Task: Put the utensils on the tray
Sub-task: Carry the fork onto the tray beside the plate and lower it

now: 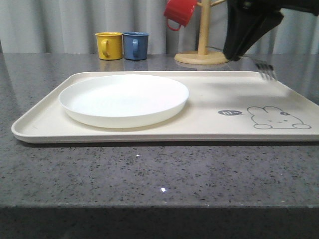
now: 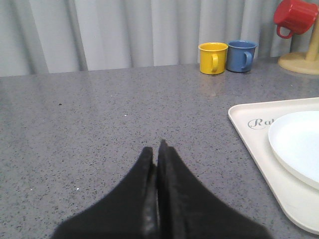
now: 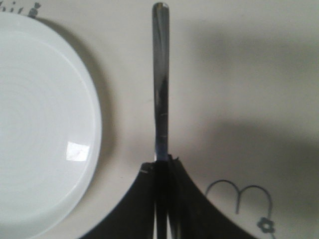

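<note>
While your right claw (image 3: pixel 163 167) grips the fork (image 3: pixel 160 84) above the tray (image 1: pixel 209 122), note its slim, shiny steel handle and tines toward the near rim. One white plate (image 1: pixel 123 99) sits on the tray's left half. Three mugs: yellow (image 1: pixel 108 45), blue (image 1: pixel 135 45), red (image 1: pixel 180 12). Left claw (image 2: pixel 156 152) closed, empty, over the desk (image 2: pixel 99 119).

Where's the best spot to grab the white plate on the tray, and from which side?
Grip the plate by its thin raised rim at the near left edge, with the gripper coming from above, one finger inside, one outside. It lies flat and shallow on the tray, so no other part offers a hold, and that side is nearest the free left gripper.
</note>
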### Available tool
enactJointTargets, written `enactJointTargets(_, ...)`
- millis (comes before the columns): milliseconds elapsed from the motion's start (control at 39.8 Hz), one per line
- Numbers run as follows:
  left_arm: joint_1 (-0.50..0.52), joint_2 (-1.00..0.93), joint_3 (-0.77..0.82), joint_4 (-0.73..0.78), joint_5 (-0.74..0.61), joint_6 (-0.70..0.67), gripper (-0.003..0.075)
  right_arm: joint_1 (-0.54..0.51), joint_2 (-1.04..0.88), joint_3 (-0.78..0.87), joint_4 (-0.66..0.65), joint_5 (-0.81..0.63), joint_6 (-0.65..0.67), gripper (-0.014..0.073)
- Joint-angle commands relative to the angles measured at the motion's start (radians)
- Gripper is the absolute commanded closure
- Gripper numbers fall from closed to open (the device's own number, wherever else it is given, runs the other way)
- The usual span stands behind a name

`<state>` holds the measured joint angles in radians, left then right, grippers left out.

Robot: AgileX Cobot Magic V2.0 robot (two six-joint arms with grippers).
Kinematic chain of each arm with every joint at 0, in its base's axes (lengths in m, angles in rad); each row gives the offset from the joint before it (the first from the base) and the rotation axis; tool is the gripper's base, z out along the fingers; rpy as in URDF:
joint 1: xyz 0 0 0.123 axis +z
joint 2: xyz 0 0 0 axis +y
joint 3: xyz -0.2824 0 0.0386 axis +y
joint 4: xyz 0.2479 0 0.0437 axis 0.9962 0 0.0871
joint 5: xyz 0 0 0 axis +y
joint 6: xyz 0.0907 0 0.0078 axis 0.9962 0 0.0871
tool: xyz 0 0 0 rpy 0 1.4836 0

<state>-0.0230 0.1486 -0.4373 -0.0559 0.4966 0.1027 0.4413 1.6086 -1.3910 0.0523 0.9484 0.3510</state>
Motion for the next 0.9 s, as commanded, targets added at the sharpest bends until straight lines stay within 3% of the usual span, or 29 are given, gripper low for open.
enactJointTargets(0, 0.002, 0.01, -0.026, -0.002, -0.081, -0.003, 0.0738, 0.006, -0.004, -0.034, -0.006, -0.048, 0.046, 0.061)
enactJointTargets(226, 0.002, 0.01, -0.026, -0.002, -0.081, -0.003, 0.0738, 0.006, 0.063, -0.034, -0.04, -0.099, 0.137, 0.061)
enactJointTargets(703, 0.002, 0.01, -0.026, -0.002, -0.081, -0.003, 0.0738, 0.006, 0.128, -0.034, -0.037, -0.122, 0.166, 0.0608)
enactJointTargets(879, 0.002, 0.01, -0.026, -0.002, -0.081, -0.003, 0.0738, 0.006, 0.128, -0.034, -0.014, -0.122, 0.166, 0.0533)
